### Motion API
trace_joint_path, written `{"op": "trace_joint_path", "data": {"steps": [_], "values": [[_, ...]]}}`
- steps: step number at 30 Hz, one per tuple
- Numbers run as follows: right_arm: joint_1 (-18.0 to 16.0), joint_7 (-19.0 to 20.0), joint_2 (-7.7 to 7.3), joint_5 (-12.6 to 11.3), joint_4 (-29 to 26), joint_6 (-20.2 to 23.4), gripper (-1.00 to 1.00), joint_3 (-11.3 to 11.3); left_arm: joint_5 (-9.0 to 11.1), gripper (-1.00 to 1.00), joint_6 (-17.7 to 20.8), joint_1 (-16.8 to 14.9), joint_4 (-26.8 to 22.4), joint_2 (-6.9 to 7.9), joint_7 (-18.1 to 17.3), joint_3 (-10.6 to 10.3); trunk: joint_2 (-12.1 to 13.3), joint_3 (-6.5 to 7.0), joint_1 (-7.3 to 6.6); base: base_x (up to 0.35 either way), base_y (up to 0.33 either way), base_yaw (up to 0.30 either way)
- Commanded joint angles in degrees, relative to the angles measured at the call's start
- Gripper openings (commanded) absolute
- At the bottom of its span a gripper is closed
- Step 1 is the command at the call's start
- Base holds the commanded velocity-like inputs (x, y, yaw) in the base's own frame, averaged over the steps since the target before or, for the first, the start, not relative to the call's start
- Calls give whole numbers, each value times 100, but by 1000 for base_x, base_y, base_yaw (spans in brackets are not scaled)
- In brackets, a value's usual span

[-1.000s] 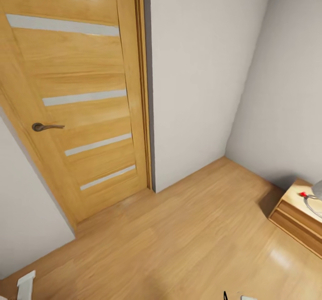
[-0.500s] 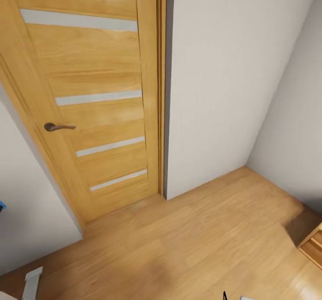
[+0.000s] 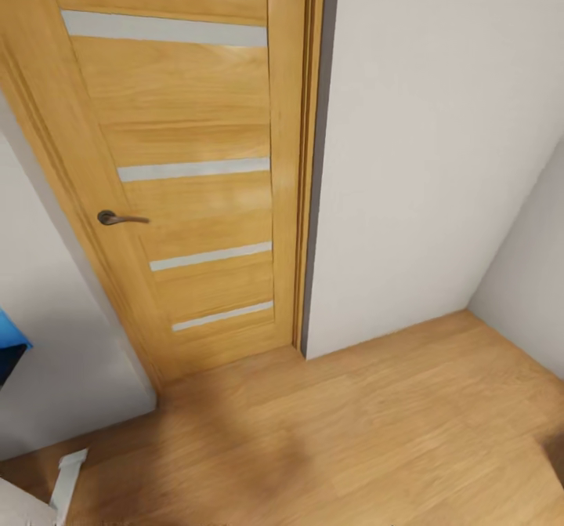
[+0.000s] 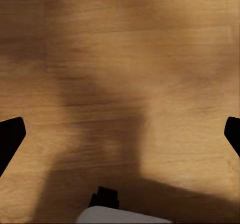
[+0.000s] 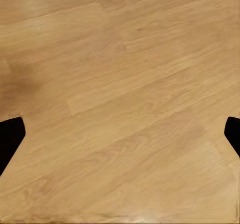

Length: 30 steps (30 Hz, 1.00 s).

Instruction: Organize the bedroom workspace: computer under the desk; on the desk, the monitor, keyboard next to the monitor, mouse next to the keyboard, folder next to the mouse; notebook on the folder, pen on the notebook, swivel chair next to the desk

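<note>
wood floor (image 3: pixel 392 432) bare | wooden door (image 3: pixel 196 157) shut, white walls | both pincers wide apart, empty

Closed wooden door (image 3: pixel 188 173) of the bedroom, light wood floor (image 3: pixel 376 432).

The room is bright. A shiny glare sits atop the door (image 3: pixel 188 157). Soft shadows darken the floor (image 4: pixel 120 83).

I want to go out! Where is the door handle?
In the head view, the dark door handle sits on the left side of the wooden door, about halfway up, beside the white wall.
</note>
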Motion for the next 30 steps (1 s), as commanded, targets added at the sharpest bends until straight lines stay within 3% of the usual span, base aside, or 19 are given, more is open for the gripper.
{"op": "trace_joint_path", "data": {"steps": [1, 3, 5, 8, 11, 12, 18, 25, 30], "values": [[-3, -5, -2, 73, 75, -42, 100, -18, 39, 100, -26, -6, 178, 3, 2, -37, -4, -10, 1, 29, -109, 265], [-3, -5, -7, 245, 261, -219, 100, -9, 41, 100, -49, -9, 313, 12, 2, -37, -4, -18, 1, 19, -72, 265], [0, -11, -1, 539, 531, -802, 100, -3, 41, 100, -114, 35, 407, 88, 2, -36, -4, -26, 1, 6, -23, 265], [8, -22, 5, 687, 658, -1189, 100, -1, 41, 100, -250, 200, 434, 166, -4, -36, -4, -38, 1, 3, -11, 265], [11, -27, 4, 739, 696, -1346, 100, 0, 42, 100, -549, 353, 444, 193, -5, -36, -4, -50, 1, 1, -5, 265], [12, -29, -3, 759, 708, -1410, 100, 0, 42, 100, -848, 472, 447, 203, -6, -36, -4, -54, 1, 1, -2, 265], [16, -31, -20, 810, 717, -1650, 100, 7, 42, 100, -1814, 843, 452, 217, -20, -36, -4, -77, 1, 0, -1, 265], [22, -23, -53, 847, 715, -2123, 100, 2, 59, 100, -2112, 972, 453, 233, -29, -23, -4, -116, 1, 0, 0, 225], [23, -31, -122, 847, 713, -2177, 100, 1, 63, 100, -2154, 986, 454, 193, -13, -19, -4, -144, 1, 0, 0, 226]]}}
